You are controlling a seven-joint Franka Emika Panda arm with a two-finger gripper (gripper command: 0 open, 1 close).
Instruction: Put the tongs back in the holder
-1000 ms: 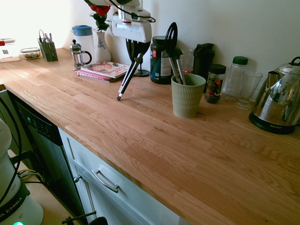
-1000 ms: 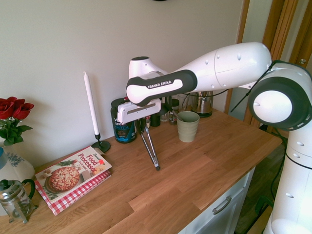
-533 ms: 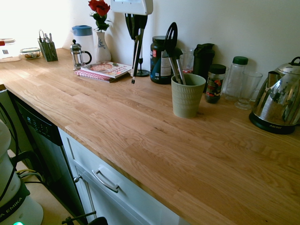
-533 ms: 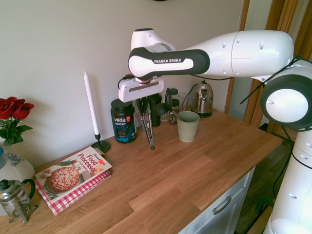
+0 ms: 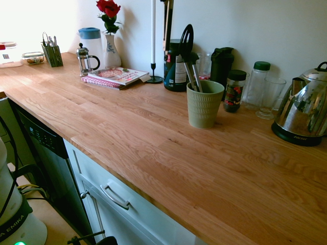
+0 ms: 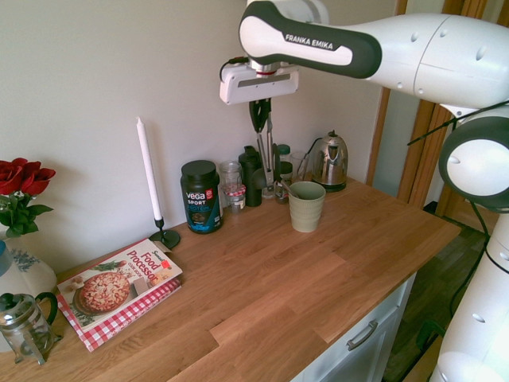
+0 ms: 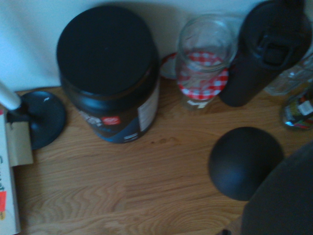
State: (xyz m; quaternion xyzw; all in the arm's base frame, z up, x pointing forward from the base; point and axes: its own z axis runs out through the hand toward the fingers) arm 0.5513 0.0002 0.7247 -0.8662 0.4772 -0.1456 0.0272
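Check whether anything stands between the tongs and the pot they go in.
Yes: the black ladle leans out of the green pot on the side where the gripper holds the tongs. It could catch them on a low approach; coming from above looks likelier to work.

One kettle (image 6: 330, 163); one candle (image 6: 148, 169); one vase (image 5: 111, 52); one French press (image 5: 84, 61); one pitcher (image 5: 91, 45); one sage pot (image 5: 204, 106).

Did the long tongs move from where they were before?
Yes. The tongs went up, away from the counter, and sideways toward the green cup. Before, they hung beside the black tub.
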